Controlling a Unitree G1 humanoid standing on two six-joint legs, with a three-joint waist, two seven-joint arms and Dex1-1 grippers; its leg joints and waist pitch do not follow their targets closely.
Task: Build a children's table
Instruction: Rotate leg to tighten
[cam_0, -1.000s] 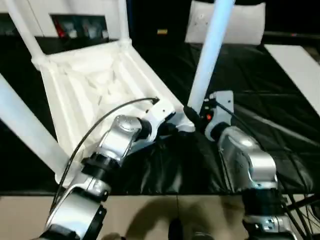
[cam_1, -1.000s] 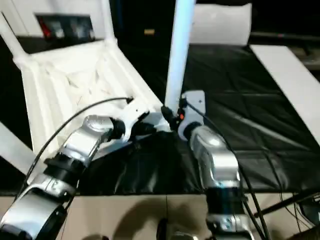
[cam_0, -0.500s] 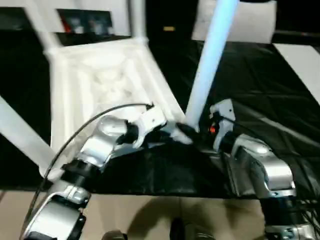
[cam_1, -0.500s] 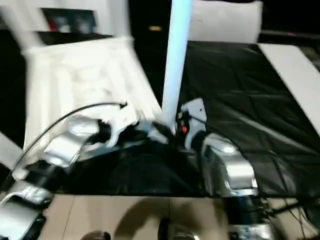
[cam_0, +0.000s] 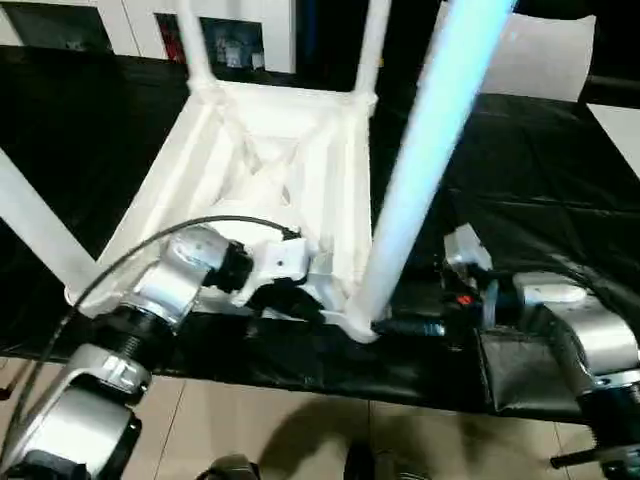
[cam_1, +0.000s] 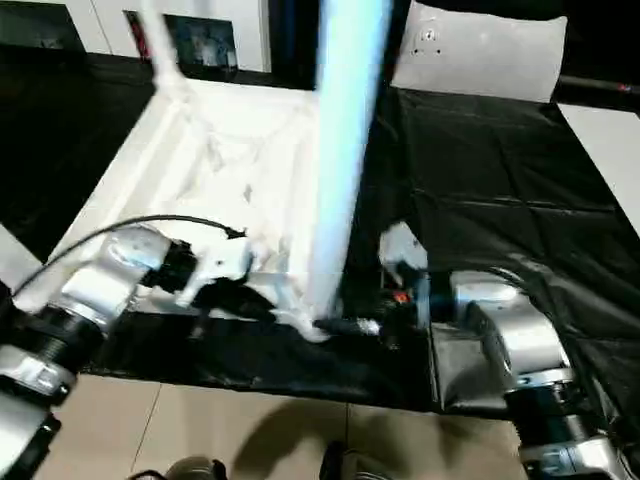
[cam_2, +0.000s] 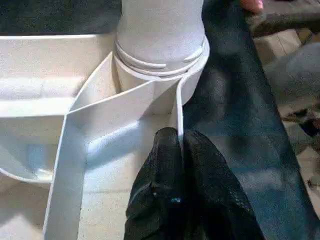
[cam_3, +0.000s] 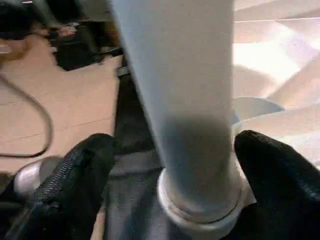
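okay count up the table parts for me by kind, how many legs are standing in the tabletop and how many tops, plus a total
Legs in sockets: 4 — near right, near left, far left, far right
Tabletop, upside down: 1
Total: 5

Black wrinkled sheet (cam_0: 520, 170) spread over the work surface. White cabinet (cam_0: 240, 40) with dark glass doors at the far edge. White rectangular panel (cam_1: 490, 55) beyond the sheet. Beige tiled floor (cam_0: 260, 430) along the near edge.
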